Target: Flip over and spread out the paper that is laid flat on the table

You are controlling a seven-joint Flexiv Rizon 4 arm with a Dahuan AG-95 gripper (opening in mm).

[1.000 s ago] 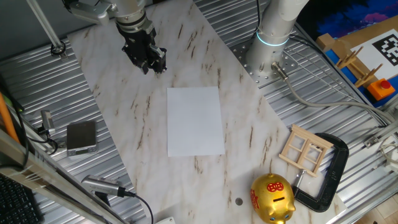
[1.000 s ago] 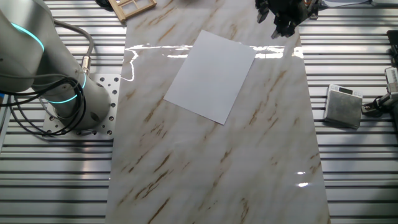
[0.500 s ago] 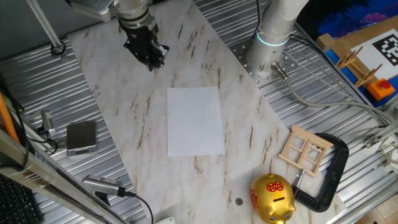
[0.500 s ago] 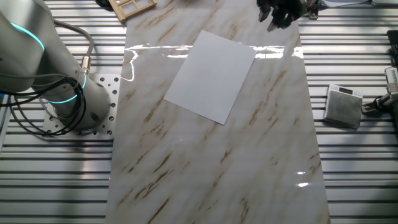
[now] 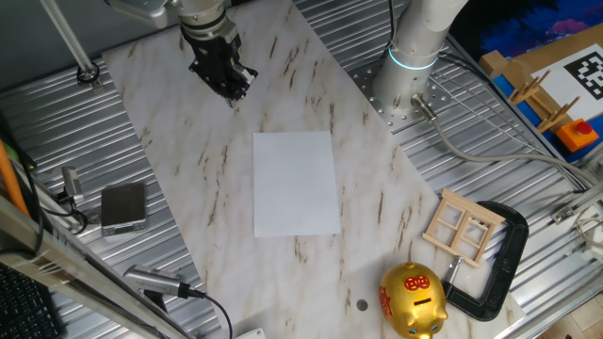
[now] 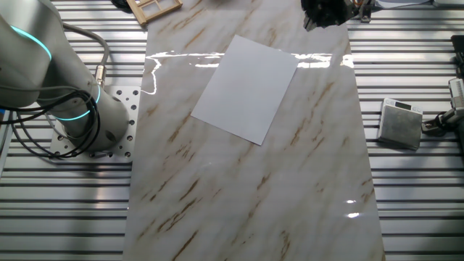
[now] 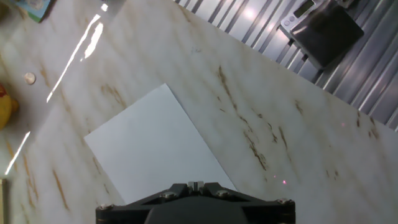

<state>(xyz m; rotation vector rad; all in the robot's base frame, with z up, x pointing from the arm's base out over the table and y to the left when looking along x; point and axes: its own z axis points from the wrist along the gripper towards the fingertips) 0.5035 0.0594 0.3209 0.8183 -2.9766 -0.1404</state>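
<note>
The paper (image 5: 296,184) is a plain white sheet lying flat on the marble table (image 5: 188,169). It also shows in the other fixed view (image 6: 246,88) and in the hand view (image 7: 155,149), flat with no raised corner. My gripper (image 5: 234,89) hangs above the table beyond the sheet's far left corner, apart from it. In the other fixed view the gripper (image 6: 319,18) is at the top edge of the picture. In the hand view the gripper (image 7: 196,185) has its fingertips pressed together with nothing between them.
A gold piggy bank (image 5: 412,299), a small wooden frame (image 5: 462,226) and a black clamp (image 5: 499,264) sit at the table's near right end. A grey square pad (image 5: 123,207) lies on the ribbed metal to the left. The arm's base (image 5: 410,66) stands to the right.
The gripper has drifted a little farther from the paper toward the table's far end and seems to have risen. The paper has not moved.
</note>
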